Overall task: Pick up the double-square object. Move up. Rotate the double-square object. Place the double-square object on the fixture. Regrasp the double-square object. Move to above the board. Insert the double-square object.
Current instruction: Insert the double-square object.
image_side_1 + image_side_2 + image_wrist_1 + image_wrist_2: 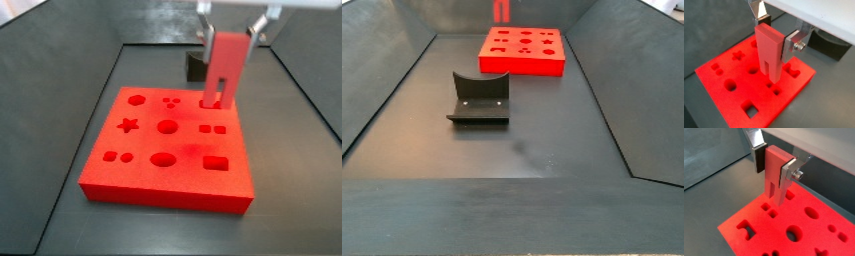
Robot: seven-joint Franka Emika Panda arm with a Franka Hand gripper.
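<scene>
My gripper is shut on the double-square object, a small red elongated block with a slot in its lower end. It hangs upright between the fingers in both wrist views. It is over the board, a large flat red slab with shaped recesses. In a side view the block has its lower end at a recess near the board's back right corner. I cannot tell whether it touches. The gripper is at the top of that view.
The fixture, a dark bracket on a base plate, stands on the grey floor apart from the board; it also shows behind the board. Sloping dark walls enclose the floor on all sides.
</scene>
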